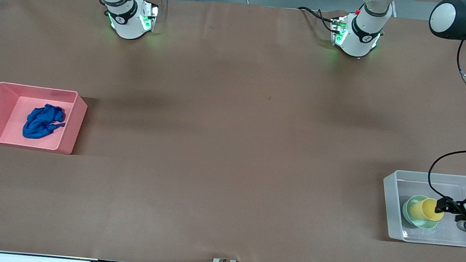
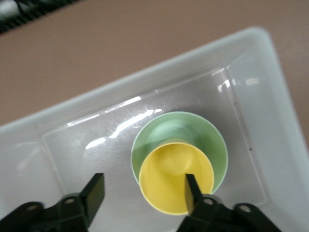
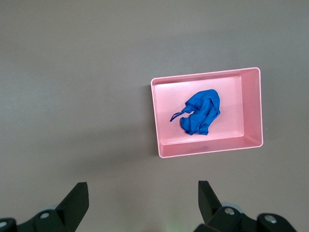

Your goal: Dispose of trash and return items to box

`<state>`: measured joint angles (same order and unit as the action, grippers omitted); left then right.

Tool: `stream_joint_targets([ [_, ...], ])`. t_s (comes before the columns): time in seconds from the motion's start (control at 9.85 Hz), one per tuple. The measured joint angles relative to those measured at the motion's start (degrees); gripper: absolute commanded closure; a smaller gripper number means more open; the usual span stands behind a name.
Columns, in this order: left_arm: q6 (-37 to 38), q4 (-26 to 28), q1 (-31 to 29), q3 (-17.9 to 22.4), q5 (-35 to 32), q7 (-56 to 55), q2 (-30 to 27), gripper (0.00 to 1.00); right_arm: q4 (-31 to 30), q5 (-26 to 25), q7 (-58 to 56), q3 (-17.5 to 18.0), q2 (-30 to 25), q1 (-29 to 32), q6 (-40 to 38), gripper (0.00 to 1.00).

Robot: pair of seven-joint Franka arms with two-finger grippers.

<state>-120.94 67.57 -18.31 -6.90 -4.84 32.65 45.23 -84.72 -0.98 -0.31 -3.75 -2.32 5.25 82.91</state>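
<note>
Lower right of the front frame: your clear box (image 1: 393, 204) sits at the left arm's end of the table, with the mint-green bowl (image 1: 409, 216) inside and the yellow cup (image 1: 424, 208) nested in the bowl, tipped on its side with its mouth toward the gripper. The left gripper (image 1: 441, 206) is above the box, over the cup. Left wrist view shows its jaws spread: one finger (image 2: 192, 191) is above the cup's mouth, the other (image 2: 94, 191) stands clear over bare box floor, so nothing is clamped. The bowl's rim and the box walls (image 2: 270, 87) are below that gripper.

Left middle of the front frame: the pink bin (image 1: 71, 127) holds the blue trash (image 1: 42, 122), crumpled on its floor, well apart from the box. The right wrist view looks down on it from high, with the right gripper (image 3: 140, 200) wide open, holding nothing, over bare brown table (image 1: 231, 147). Between bin and box you have only tabletop.
</note>
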Motion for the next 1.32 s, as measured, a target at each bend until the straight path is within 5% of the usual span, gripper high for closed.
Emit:
stream_joint_targets([
  [0.3,6.2,1.1,3.6,-0.4,0.0,-8.3,-9.5,0.06,0.0,0.0,0.0,0.0,0.0,0.0,0.0,0.0],
  [0.81,9.5,16.9,6.5,-3.0,0.7,-21.2,-29.4,0.0,0.0,0.0,0.0,0.0,0.1,0.0,0.0,0.0],
  [1.32,28.5,14.3,13.1,0.4,2.5,-21.9,-42.6,0.0,0.0,0.0,0.0,-0.1,0.1,0.0,0.0,0.0],
])
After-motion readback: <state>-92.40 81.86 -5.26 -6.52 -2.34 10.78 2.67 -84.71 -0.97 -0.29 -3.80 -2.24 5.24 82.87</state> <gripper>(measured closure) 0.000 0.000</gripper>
